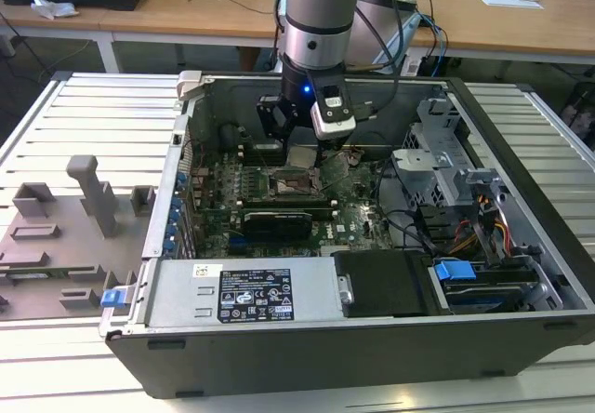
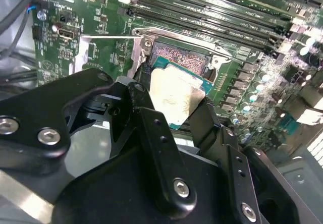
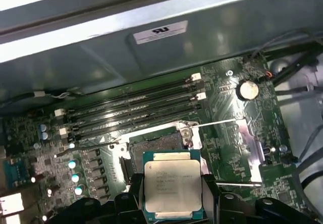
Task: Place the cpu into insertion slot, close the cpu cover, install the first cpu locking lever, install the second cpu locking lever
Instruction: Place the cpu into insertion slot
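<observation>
My gripper (image 2: 171,105) is shut on the cpu (image 2: 176,97), a pale silvery square chip with a green edge, one black finger (image 2: 147,118) on each side. The cpu (image 3: 172,187) hangs tilted just above and beside the insertion slot (image 3: 154,143), a dark square socket (image 2: 182,57) with a silvery surround. The cpu cover (image 3: 246,133) lies flipped open next to the socket, its thin metal frame (image 2: 83,50) resting over the green board. A thin locking lever wire (image 3: 217,124) stands away from the socket. In the exterior view the gripper (image 1: 302,157) is inside the computer case over the slot (image 1: 293,186).
Long black memory slots (image 3: 136,108) run beside the socket. Case walls (image 1: 446,92) surround the board. A drive cage (image 1: 446,166) with cables is at the exterior view's right, the power supply (image 1: 251,292) is in front, and a grey fixture (image 1: 79,218) stands outside the case at the left.
</observation>
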`<state>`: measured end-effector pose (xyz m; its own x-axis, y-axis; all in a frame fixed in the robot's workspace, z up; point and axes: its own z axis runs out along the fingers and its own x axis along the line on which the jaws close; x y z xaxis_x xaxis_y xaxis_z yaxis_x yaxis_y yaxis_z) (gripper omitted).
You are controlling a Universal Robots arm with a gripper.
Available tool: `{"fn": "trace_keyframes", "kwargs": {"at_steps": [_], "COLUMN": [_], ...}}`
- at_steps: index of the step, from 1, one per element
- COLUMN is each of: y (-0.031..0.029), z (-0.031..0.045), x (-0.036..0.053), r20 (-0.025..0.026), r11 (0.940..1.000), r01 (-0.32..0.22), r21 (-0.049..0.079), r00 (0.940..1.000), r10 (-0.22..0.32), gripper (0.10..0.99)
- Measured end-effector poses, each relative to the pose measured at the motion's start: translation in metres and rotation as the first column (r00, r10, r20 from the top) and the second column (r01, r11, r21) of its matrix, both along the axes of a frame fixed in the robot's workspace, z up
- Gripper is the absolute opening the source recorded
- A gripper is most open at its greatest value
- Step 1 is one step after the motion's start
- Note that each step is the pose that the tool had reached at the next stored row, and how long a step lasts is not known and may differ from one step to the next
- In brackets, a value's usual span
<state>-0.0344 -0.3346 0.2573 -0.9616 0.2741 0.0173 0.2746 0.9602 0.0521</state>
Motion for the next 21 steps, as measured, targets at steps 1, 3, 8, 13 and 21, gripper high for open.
{"fn": "trace_keyframes", "kwargs": {"at_steps": [1,3,8,13,21], "y": [0.0000,0.0000,0.0000,0.0000,0.0000], "z": [-0.0001,-0.0002,-0.0005,-0.0008,-0.0013], "x": [0.0000,0.0000,0.0000,0.0000,0.0000], "r20": [0.0000,0.0001,0.0004,0.0008,0.0019], "r11": [0.9999,0.9992,0.9934,0.9862,0.9729], "r01": [0.013,0.041,0.114,0.165,0.231], "r21": [-0.001,-0.002,-0.006,-0.009,-0.015], "r00": [0.9999,0.9992,0.9934,0.9862,0.9730], "r10": [-0.013,-0.041,-0.114,-0.165,-0.231], "gripper": [0.545,0.545,0.545,0.545,0.545]}}
